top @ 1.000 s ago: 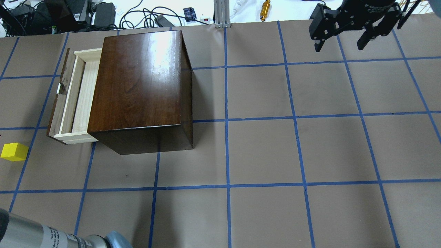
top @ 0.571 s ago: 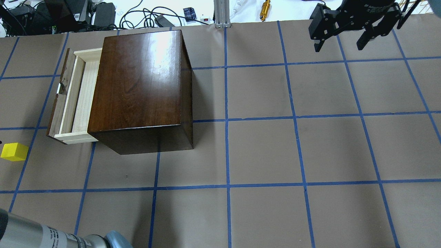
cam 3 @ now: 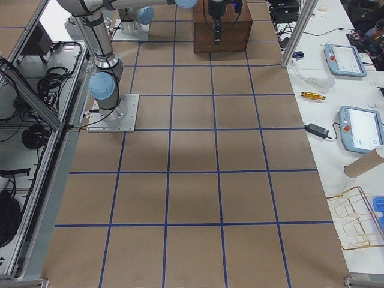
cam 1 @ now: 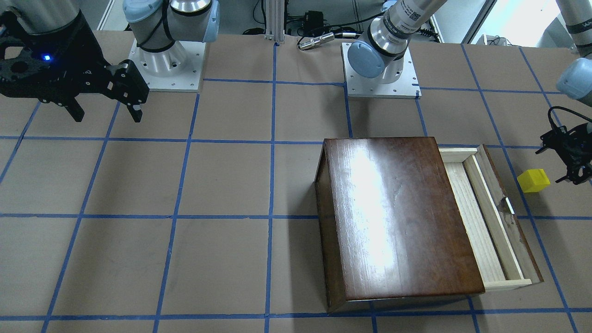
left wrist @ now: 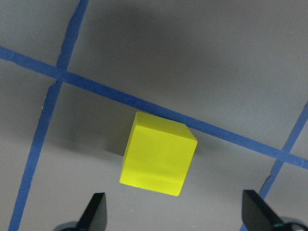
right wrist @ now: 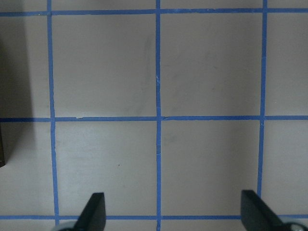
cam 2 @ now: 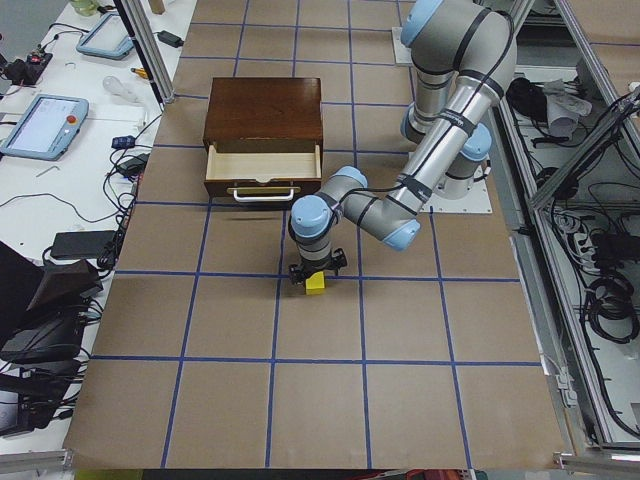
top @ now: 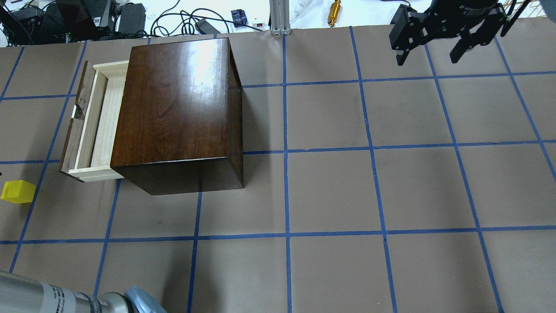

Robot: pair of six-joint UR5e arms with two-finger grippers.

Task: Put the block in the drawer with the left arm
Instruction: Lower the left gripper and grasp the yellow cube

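The small yellow block [left wrist: 159, 154] lies on the brown paper table by a blue tape line, left of the drawer [top: 97, 121] in the overhead view [top: 17, 191]. The drawer is pulled out of the dark-brown cabinet [top: 173, 108] and its pale-wood tray is empty. My left gripper [left wrist: 175, 216] hovers over the block, open, with a fingertip [left wrist: 98, 211] on each side of it and apart from it. It shows at the right edge of the front view [cam 1: 566, 162], beside the block [cam 1: 533, 180]. My right gripper [top: 430, 50] is open and empty at the far right.
The cabinet stands between the two arms. The left arm's forearm [top: 65, 300] crosses the near left corner. Cables, a power brick and tools [top: 130, 17] lie beyond the table's far edge. Blue tape lines grid the table.
The left arm's forearm has slid slightly toward the left edge of the overhead view. The block, drawer and right gripper have not moved.
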